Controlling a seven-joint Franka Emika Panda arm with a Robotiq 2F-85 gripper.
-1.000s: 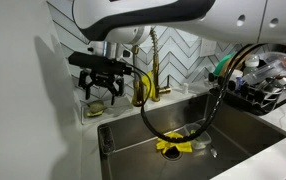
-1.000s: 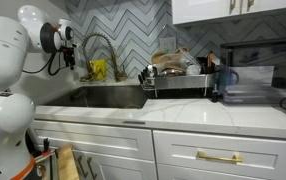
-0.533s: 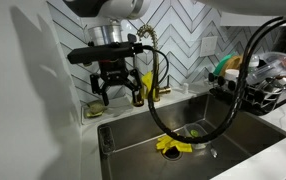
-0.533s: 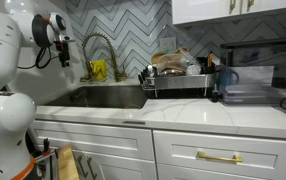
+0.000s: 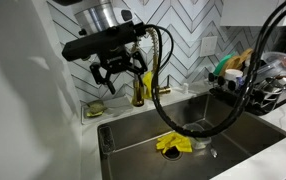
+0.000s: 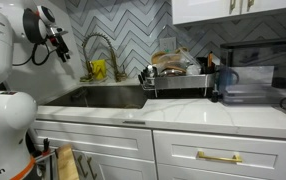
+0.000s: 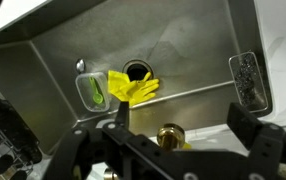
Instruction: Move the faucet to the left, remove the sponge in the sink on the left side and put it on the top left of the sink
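The gold faucet (image 5: 149, 82) stands behind the steel sink (image 5: 245, 128), its spring neck arching up; it also shows in an exterior view (image 6: 101, 52). A crumpled yellow item (image 5: 173, 145) lies by the drain on the sink floor, also in the wrist view (image 7: 133, 88). A clear plastic tub holding a green measuring spoon lies beside it. My gripper (image 5: 119, 70) is open and empty, hovering above the back counter just beside the faucet. In the wrist view the gold faucet top (image 7: 171, 136) sits between my spread fingers (image 7: 183, 122).
A small dish (image 5: 95, 108) sits on the back-left counter. A black hose (image 5: 188, 125) loops over the sink. A dish rack (image 5: 268, 85) full of dishes stands at the far side, also seen in an exterior view (image 6: 178, 72). A strainer (image 7: 246, 78) hangs on the sink wall.
My gripper has lifted from near the small dish and shifted up toward the faucet. It stays open. The yellow item in the sink has not moved.
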